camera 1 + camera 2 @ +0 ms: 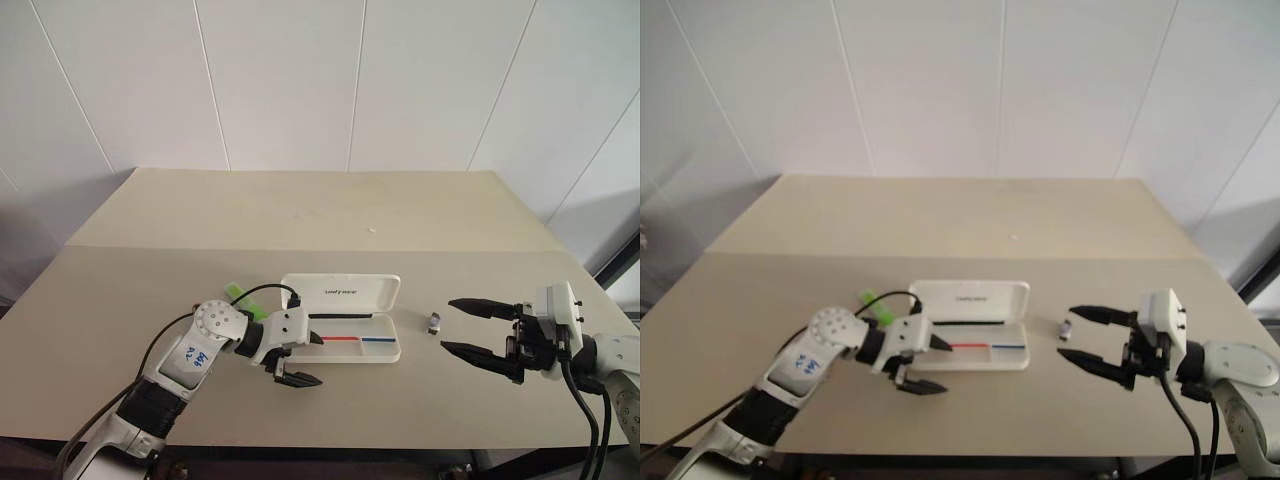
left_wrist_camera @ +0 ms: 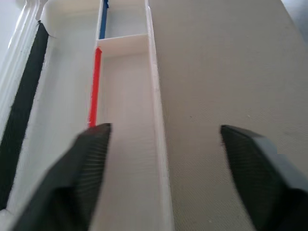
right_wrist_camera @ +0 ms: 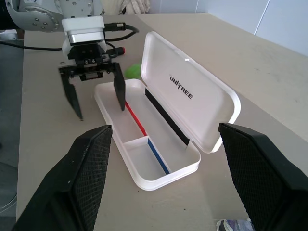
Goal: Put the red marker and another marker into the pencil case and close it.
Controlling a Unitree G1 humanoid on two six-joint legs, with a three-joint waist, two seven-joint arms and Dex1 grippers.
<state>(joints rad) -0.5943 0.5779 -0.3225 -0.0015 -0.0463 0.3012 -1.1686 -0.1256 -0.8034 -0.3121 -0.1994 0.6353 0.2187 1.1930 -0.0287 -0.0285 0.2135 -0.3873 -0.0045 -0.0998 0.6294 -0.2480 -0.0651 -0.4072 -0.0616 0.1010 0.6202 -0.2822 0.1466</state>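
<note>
White plastic pencil case (image 1: 345, 317) lies open on the table (image 1: 300, 215), lid folded back away from me. My left gripper (image 1: 305, 360) hangs over the case's left end, jaws spread wide with nothing between them; one finger (image 3: 119, 86) reaches into the tray, the other (image 3: 72, 98) hangs outside its near wall. I cannot find the red marker with certainty; in the right wrist view a small red tip (image 3: 123, 49) shows behind that gripper. Green marker (image 1: 243, 298) lies on the table just left of the case, behind my left wrist. Tray shows a red and blue stripe (image 3: 144, 132) and a divider. Right gripper (image 1: 478, 327) hovers well right of the case, wide open and empty, near a small dark object (image 1: 434, 323).
</note>
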